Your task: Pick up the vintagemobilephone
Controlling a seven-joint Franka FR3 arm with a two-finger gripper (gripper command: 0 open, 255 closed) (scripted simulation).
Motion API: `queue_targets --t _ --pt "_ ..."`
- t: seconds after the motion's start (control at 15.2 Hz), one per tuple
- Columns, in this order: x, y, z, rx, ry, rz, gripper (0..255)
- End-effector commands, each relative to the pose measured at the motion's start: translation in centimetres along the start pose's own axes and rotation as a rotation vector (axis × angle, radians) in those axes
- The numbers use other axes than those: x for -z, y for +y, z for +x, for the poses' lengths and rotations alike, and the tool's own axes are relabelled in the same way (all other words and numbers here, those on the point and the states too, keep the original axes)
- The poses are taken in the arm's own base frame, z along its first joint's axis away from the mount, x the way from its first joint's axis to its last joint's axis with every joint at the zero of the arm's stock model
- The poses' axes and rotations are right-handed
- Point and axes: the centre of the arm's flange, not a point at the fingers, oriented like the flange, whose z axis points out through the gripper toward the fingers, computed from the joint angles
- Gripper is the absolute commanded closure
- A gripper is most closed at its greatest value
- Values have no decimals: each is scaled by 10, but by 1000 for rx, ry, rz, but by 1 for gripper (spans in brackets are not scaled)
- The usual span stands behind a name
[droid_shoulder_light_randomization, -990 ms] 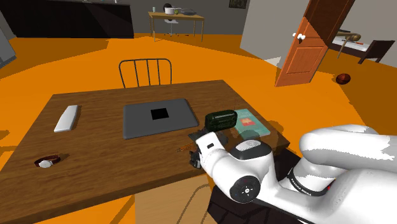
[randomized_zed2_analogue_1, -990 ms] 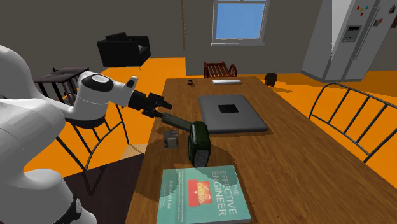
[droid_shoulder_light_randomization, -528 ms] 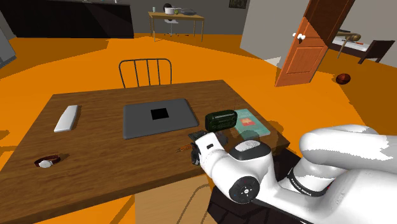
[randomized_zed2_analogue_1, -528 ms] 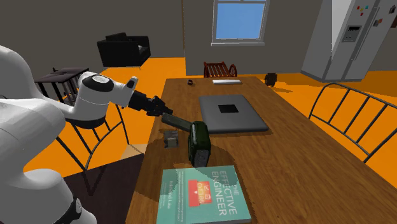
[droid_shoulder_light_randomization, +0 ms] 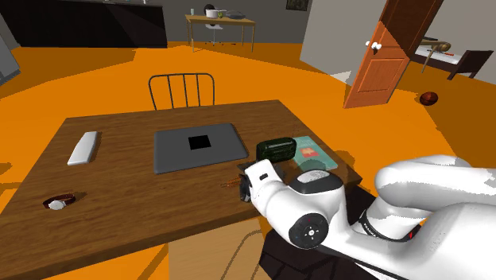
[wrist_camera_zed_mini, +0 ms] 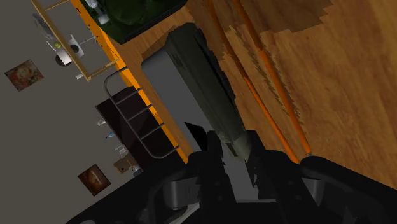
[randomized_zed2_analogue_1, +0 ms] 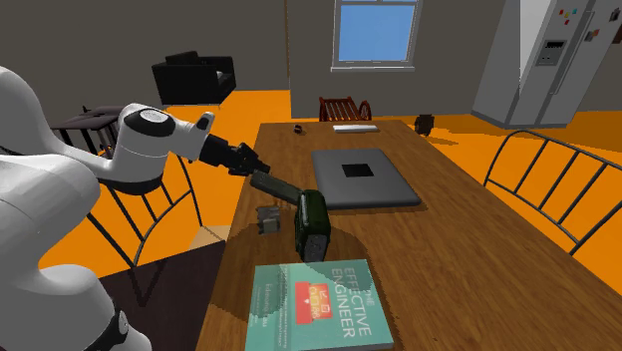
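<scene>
Gripper (randomized_zed2_analogue_1: pixel 251 172) is at the table (randomized_zed2_analogue_1: pixel 449 249) edge, its fingers clamped on one end of the phone (randomized_zed2_analogue_1: pixel 276 187), a dark olive bar. In the wrist view the fingers (wrist_camera_zed_mini: pixel 213 147) clasp the bar's near end, with wood grain alongside. In the second exterior view the phone slants from the gripper toward a green box (randomized_zed2_analogue_1: pixel 312 224), at the box's 10 o'clock. Whether it rests on the wood cannot be told. Laptop (randomized_zed2_analogue_1: pixel 362 177) lies at the box's 2 o'clock, book (randomized_zed2_analogue_1: pixel 314 304) at 6.
</scene>
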Motion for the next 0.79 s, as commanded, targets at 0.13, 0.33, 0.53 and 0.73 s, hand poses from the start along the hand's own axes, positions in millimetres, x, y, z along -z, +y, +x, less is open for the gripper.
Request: queue_targets --t 0.13,0.33,0.53,0.73 --pt "10 16 9 0 0 0 255" --pt "17 29 15 0 0 0 255" --pt "25 41 22 0 0 0 255" --pt "27 46 25 0 0 0 255"
